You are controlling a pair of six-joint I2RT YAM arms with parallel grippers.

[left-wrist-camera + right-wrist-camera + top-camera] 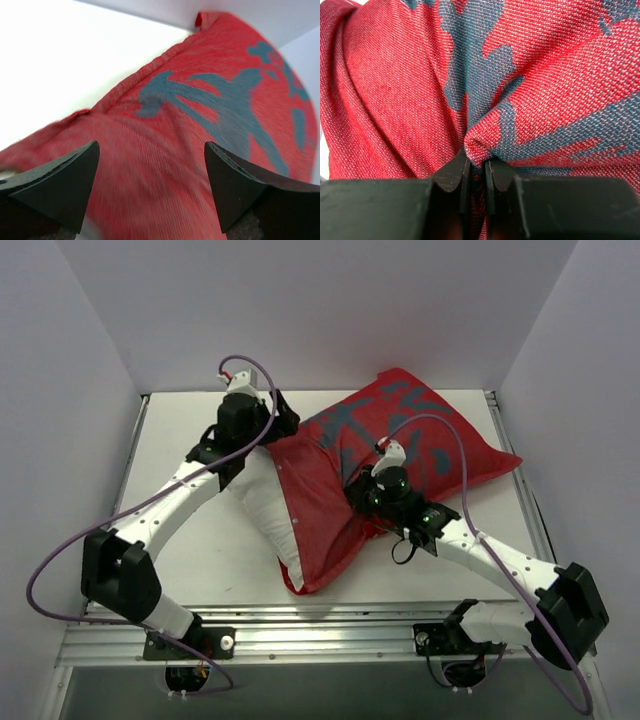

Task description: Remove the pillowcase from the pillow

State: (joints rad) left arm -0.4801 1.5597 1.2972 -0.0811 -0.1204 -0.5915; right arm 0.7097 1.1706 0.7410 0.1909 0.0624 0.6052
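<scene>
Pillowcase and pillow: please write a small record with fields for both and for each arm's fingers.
pillowcase: red with grey-blue marks, covers most of the pillow
pillow: white, one part bare at the pillowcase's open side
left fingers: open, red cloth below them
right fingers: shut on a fold of the pillowcase

Red pillowcase (430, 440) w/ grey-blue marks lies crumpled diagonally, white pillow (265, 510) partly exposed at left.

Bright, even overhead light is blowing out the table (75, 65) in left wrist view; pillowcase (190, 130) is blurring there, right wrist view is showing crisp weave.
</scene>
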